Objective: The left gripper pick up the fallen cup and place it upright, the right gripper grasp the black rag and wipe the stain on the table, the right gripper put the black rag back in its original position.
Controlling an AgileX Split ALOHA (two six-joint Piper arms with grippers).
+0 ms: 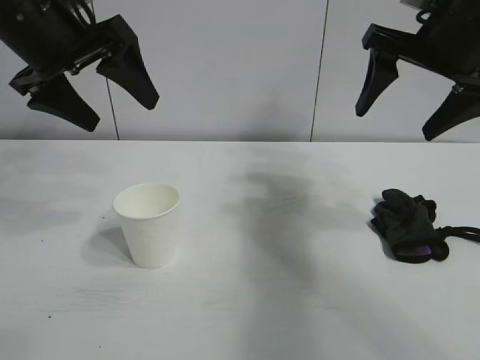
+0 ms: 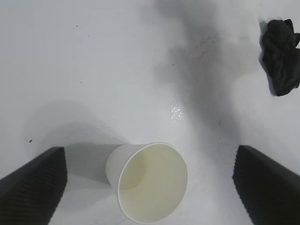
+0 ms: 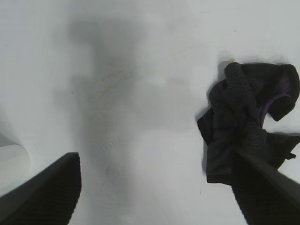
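Since the cup (image 1: 148,223) stands upright on the table (image 1: 240,315) and the black rag (image 1: 409,225) lies alone at about 3 o'clock from the table's middle, I judge that you are at the very end of the task: the rag is set down and only the retreat of the right arm is left. Faint brownish stain streaks show on the surface in both wrist views; a small wet glint is seen in the left wrist view, between the cup and the rag.

Both claws are released. The left gripper (image 1: 90,90) hangs high at 10 o'clock, above and behind the cup, with nothing between its fingers. The right gripper (image 1: 409,94) hangs high at 2 o'clock, above the rag, fingers spread and empty.

To finish well, please mind these points:
- Check in the right wrist view that one finger (image 3: 262,187) is really free of the cloth. It overlaps the rag there, and I cannot tell if it is touching or only in front of it.
- The thin cord loop at the rag's side can catch on a fingertip, so lift straight up before you move sideways.
- Keep the fingers spread while you pull away.
- Leave the left arm where it is; the cup is light and will tip easily if it is bumped.
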